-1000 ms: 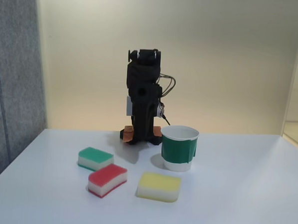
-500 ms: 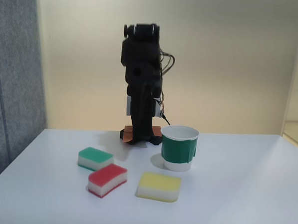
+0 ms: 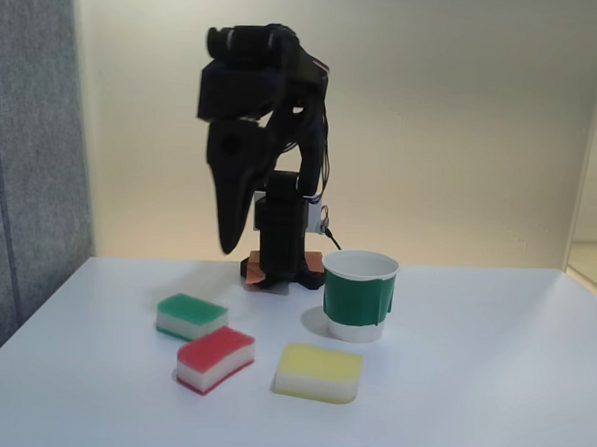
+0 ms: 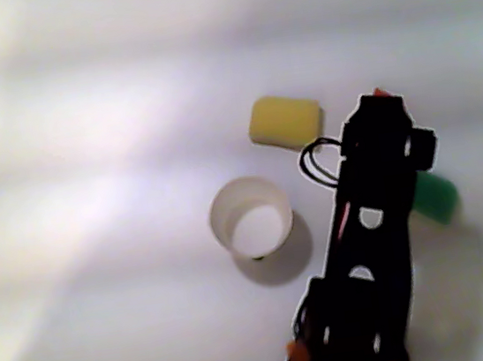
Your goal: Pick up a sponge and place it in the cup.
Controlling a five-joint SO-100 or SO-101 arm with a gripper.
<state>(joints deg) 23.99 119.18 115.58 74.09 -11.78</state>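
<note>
The red-topped sponge [image 3: 215, 358] lies flat on the white table, front left of centre in the fixed view. The green paper cup [image 3: 359, 295] stands upright to its right, nearer the arm's base; from above in the other view the cup [image 4: 251, 219] shows its white inside with nothing in it. My gripper [image 3: 227, 246] hangs high, pointing down, well above and behind the sponges, apart from all of them. Its jaws form one closed tapered point and hold nothing. In the other view the black arm [image 4: 374, 243] covers the place where the red sponge lies.
A green-topped sponge [image 3: 191, 316] lies left of the red one, also seen beside the arm as the green sponge [image 4: 432, 195]. A yellow-topped sponge [image 3: 318, 372] lies in front of the cup, and the other view shows this yellow sponge [image 4: 285, 122]. A grey panel [image 3: 27, 149] bounds the left.
The arm has unfolded from its upright tucked pose. The gripper rose and swung out toward the left front, now pointing down over the table. Sponges and cup have not moved.
</note>
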